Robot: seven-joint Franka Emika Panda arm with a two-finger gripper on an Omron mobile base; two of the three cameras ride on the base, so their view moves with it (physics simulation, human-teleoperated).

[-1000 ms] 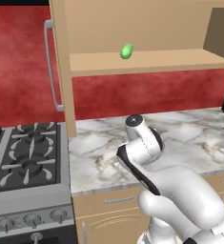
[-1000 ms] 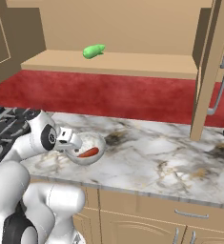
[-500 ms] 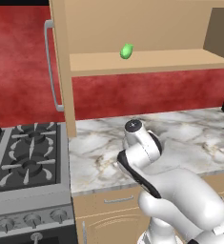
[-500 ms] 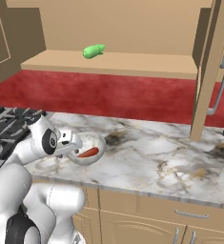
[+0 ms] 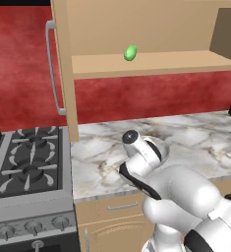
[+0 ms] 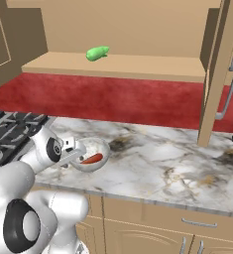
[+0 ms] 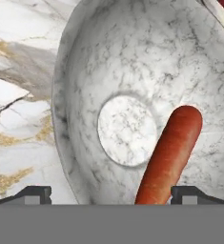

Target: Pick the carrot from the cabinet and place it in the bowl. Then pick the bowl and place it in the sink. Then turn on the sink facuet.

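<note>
The bowl, speckled white-grey inside, stands on the marble counter with the orange-red carrot lying in it. From the right base view, the carrot rests against the bowl's near side. My gripper hangs open just above the bowl. One fingertip is outside the bowl's wall and the other is over the inside beside the carrot. Nothing is held. The gripper reaches the bowl from the left. The cabinet stands open above. The sink and its faucet are out of view.
A green rounded vegetable lies on the cabinet shelf. The cabinet door with its grey bar handle hangs open at the left. A gas stove adjoins the marble counter on the left.
The hand has sunk a little lower towards the bowl. The carrot and the bowl have not moved, and the jaws stay wide.
</note>
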